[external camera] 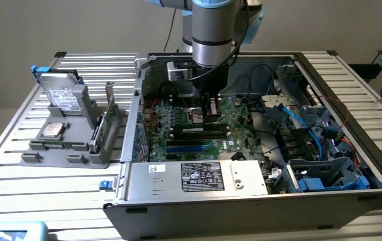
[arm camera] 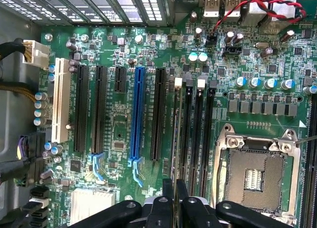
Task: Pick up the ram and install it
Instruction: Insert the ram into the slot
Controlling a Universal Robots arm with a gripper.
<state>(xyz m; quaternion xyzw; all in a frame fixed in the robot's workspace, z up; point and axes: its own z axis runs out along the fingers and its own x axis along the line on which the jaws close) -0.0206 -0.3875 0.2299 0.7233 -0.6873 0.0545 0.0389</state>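
The fingers (external camera: 212, 108) (arm camera: 182, 193) are clamped on the top edge of the ram (external camera: 201, 129) (arm camera: 175, 139), a thin green stick with a pale label. They hold it upright inside an open computer, straight above one long memory slot. Whether its lower edge is in the slot cannot be told.

Beneath everything lies a slatted metal worktop (external camera: 16, 165). The open computer case (external camera: 244, 206) surrounds the fingers. The green motherboard (external camera: 177, 125) (arm camera: 119, 134) spreads below them. A power supply box (external camera: 198, 178) with a printed label sits nearer the camera than the fingers in the exterior view. Well apart from the fingers, toward the exterior view's left, a grey holder (external camera: 64, 150) on the worktop carries a hard drive (external camera: 64, 95). Just beside the memory slots is the empty processor socket (arm camera: 255, 173). On the ram's other side stand a blue expansion slot (arm camera: 137, 114) and, farther off, a white one (arm camera: 60, 99).
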